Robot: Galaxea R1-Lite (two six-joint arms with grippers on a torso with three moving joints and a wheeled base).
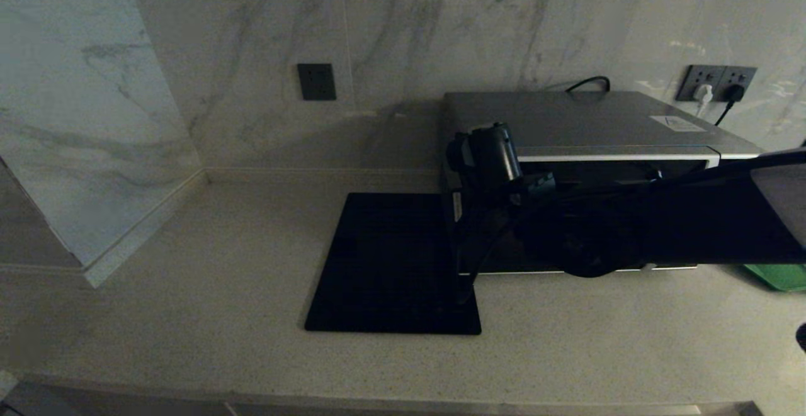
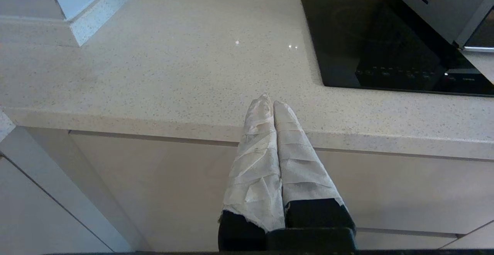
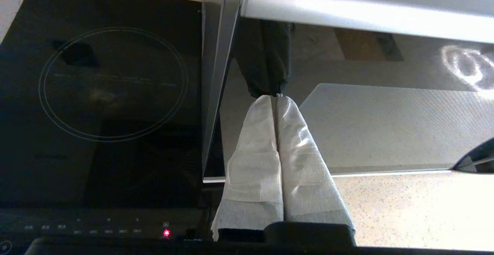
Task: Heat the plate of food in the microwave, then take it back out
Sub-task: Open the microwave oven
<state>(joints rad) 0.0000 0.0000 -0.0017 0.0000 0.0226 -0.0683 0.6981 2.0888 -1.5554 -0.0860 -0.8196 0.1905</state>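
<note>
The speckled countertop (image 1: 189, 315) fills the foreground of the head view. The right arm reaches across the microwave (image 1: 585, 120) front, hiding most of its dark door; the plate of food cannot be seen. The right gripper (image 3: 276, 97), cloth-wrapped fingers pressed together and holding nothing, has its tips against the door's glass near the edge beside the black induction cooktop (image 1: 390, 265). The left gripper (image 2: 270, 102), likewise closed, hangs parked by the counter edge. A green tray (image 1: 781, 275) is cut off at right.
</note>
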